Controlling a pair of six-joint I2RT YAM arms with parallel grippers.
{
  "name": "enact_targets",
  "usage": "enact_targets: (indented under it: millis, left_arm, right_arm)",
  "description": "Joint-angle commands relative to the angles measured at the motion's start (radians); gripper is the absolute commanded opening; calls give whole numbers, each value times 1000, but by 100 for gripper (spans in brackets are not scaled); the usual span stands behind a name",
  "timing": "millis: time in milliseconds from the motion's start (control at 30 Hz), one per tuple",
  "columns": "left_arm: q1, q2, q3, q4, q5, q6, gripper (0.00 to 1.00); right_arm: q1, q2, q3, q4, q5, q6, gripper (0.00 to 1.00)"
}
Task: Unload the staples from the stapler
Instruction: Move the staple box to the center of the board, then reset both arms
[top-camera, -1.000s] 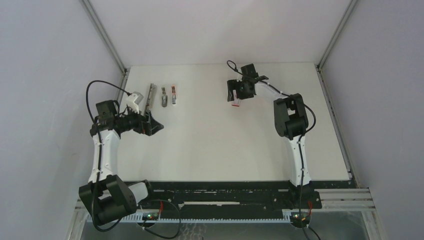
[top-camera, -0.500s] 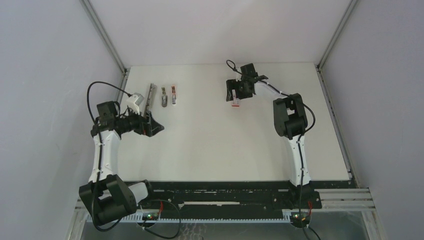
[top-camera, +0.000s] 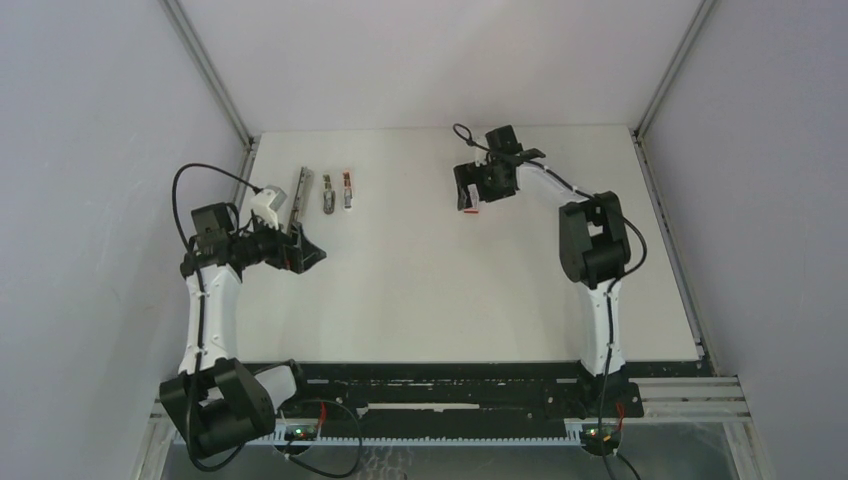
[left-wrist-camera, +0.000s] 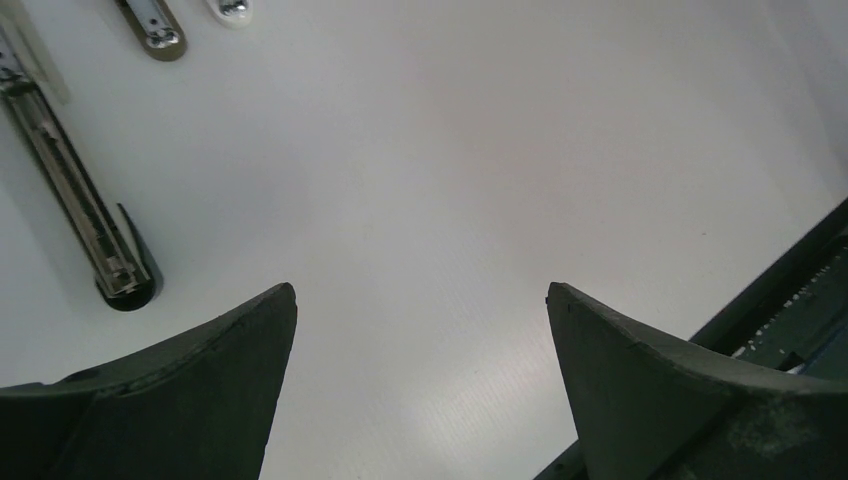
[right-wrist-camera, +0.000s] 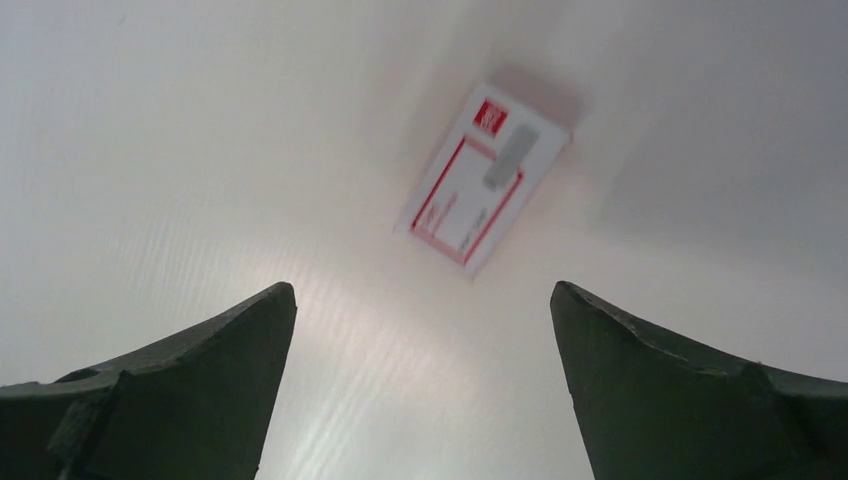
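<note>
Grey metal staples (right-wrist-camera: 510, 157), one short strip, lie on top of the red-and-white box (right-wrist-camera: 450, 215), which rests flat on the white table (right-wrist-camera: 200, 150). We find the right claw (right-wrist-camera: 422, 290) poised just beside the box, its jaws spread fully wide, gripping nothing and touching neither box nor strip. Far to the left of the box, the left claw (left-wrist-camera: 420, 290) likewise stands fully spread and empty above the table. The stapler (left-wrist-camera: 75, 190) lies there too, far left of the box, its metal channel exposed, untouched.
</note>
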Motion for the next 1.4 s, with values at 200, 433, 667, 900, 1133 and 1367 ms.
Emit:
enact_targets:
  millis: [200, 433, 667, 900, 1133, 1367]
  left_arm:
    - [6, -209, -71, 149, -171, -25, 100]
    - [6, -341, -190, 317, -268, -151, 100]
    - [-8, -549, -426, 621, -390, -304, 100]
    - [-331, -566, -458, 595, -681, -198, 100]
    - [-404, -664, -517, 597, -765, -177, 100]
    - [-404, -757, -565, 567, -830, -192, 100]
  right_arm:
    - [-44, -639, -424, 95, 161, -158, 100]
    - [-51, -1120, -836, 313, 300, -243, 100]
    - [-49, -1476, -1113, 442, 505, -235, 100]
    - [-51, -1626, -1193, 364, 495, -244, 100]
    - [-52, -1789, -1262, 333, 498, -230, 100]
    - [-54, -1918, -1296, 287, 464, -228, 100]
